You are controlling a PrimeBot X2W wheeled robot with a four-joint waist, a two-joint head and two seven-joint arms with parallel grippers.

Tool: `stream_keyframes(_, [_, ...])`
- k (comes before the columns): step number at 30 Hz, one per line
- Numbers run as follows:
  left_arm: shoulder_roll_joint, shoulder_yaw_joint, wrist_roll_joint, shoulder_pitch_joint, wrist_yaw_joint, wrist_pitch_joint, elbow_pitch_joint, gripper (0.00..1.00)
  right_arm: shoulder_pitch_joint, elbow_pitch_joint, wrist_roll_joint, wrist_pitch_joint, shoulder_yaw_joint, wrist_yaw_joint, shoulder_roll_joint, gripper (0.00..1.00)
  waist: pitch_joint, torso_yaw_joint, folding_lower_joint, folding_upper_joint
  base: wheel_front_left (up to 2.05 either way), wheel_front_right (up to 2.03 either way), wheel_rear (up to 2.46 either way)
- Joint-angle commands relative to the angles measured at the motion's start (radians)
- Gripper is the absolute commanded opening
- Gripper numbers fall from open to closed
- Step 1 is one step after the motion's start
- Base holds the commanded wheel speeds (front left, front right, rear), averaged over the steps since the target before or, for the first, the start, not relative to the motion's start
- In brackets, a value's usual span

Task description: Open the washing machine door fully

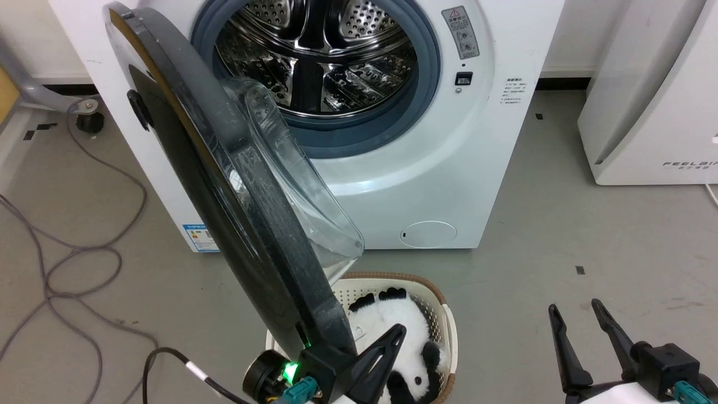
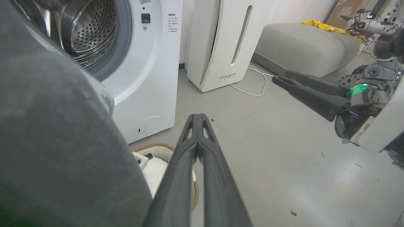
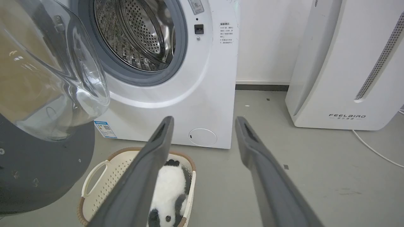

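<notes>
Door swung out from the washer, left arm at its free edge.
The washing machine (image 1: 426, 185) fills the top of the head view. The washing machine door (image 1: 224, 185) hangs from its 9 o'clock side, running edge-on from 11 to 6 o'clock above a basket (image 1: 446, 320). The left gripper (image 1: 395, 335), fingers pressed together and empty, sits just beside the door's inner face, which lies at its 9 o'clock; contact is unclear. The right gripper (image 1: 574, 306), fingers spread, waits well apart at 5 o'clock. The left arm is nearer, so a push toward 9 o'clock looks apt.
</notes>
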Motion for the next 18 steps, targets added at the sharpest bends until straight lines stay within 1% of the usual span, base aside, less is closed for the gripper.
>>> stream_keyframes(1, [-0.006, 0.012, 0.010, -0.021, 0.010, -0.017, 0.016, 0.00, -0.012, 0.004, 0.004, 0.002, 0.000, 0.001, 0.003, 1.00, 0.001, -0.002, 0.0000, 0.0000, 0.00, 0.00, 0.00])
stream_keyframes(9, [-0.013, 0.029, 0.014, -0.012, 0.049, -0.052, 0.052, 0.00, -0.003, 0.008, 0.012, 0.009, -0.008, 0.001, 0.003, 1.00, 0.000, 0.000, 0.0000, 0.0000, 0.00, 0.00, 0.00])
stream_keyframes(18, [-0.006, 0.062, 0.001, 0.055, 0.106, -0.081, 0.009, 0.00, 0.004, 0.022, 0.014, 0.018, -0.006, 0.001, 0.003, 1.00, -0.011, 0.028, 0.0000, 0.0000, 0.00, 0.00, 0.00])
